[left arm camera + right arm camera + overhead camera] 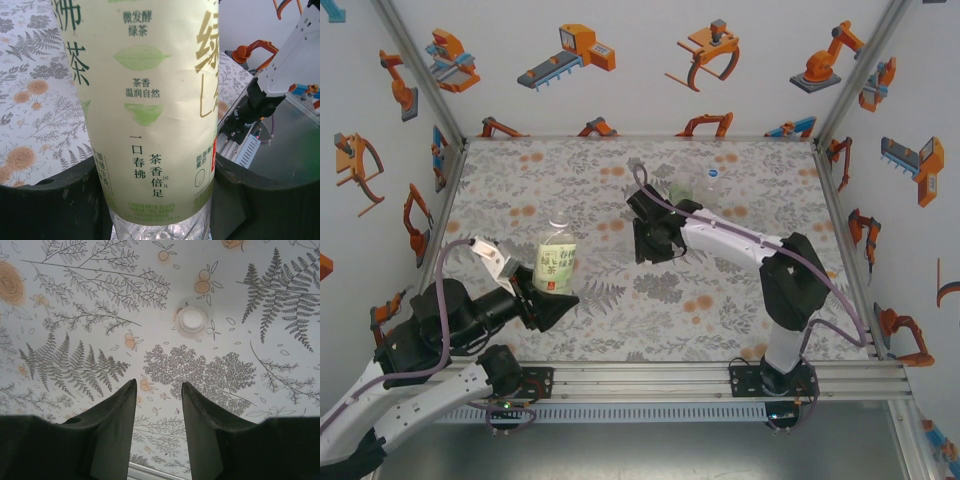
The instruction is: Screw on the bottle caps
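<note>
**Table.** The table is covered with a floral cloth. All positions below are given relative to the labelled bottle.

**Left arm.** The left arm rises from the near left corner and reaches rightward to the bottle, its wrist high and close to level. The left gripper is clamped on the bottle's lower body. In the wrist view, one dark finger presses each side of the label, with no gap visible.

**Right arm.** The right arm stands well to the right of the bottle. It is folded at the elbow, with the forearm running back leftward towards the bottle. The right gripper points down at the cloth and hangs to the right of the bottle, clear of it. Its jaws stand a narrow gap apart, with nothing between them.

**Containers.**
- The labelled bottle is held upright well above the cloth, wrapped in a pale green label with Chinese print. The plastic below the label looks clear; its contents cannot be determined.
- Further back and to the right, a green-tinted bottle and a colourless bottle stand upright, just beside each other.

**Cap.** A white cap lies flat on the cloth, right of the labelled bottle and just beyond the right fingertips, touching neither.
</note>
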Controlling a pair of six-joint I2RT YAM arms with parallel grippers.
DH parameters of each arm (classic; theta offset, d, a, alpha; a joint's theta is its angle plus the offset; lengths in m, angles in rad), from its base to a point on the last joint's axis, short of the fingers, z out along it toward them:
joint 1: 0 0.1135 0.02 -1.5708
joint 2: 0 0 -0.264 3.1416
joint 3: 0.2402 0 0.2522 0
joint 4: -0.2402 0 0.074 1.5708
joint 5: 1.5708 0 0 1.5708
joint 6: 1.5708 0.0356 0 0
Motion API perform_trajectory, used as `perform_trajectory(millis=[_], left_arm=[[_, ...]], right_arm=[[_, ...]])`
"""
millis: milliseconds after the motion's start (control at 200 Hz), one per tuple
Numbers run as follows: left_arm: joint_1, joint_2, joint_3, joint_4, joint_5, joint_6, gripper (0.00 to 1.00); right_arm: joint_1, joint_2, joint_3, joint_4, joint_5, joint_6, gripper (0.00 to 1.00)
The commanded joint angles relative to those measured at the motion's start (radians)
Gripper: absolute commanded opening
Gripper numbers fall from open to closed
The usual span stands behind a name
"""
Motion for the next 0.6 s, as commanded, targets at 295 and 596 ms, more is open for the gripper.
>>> perform_trajectory(millis=[295,596], left_arm=[[-0.002,0.029,0.002,0.016,-0.026,-0.014,0.0],[-0.002,0.025,0.005,0.003,-0.035,-0.02,0.0]], right_arm=[[-0.041,0.098,0.081,-0.027,0.024,-0.051,0.45],[-0.05,0.164,0.128,-0.028,0.004,-0.064,0.44]])
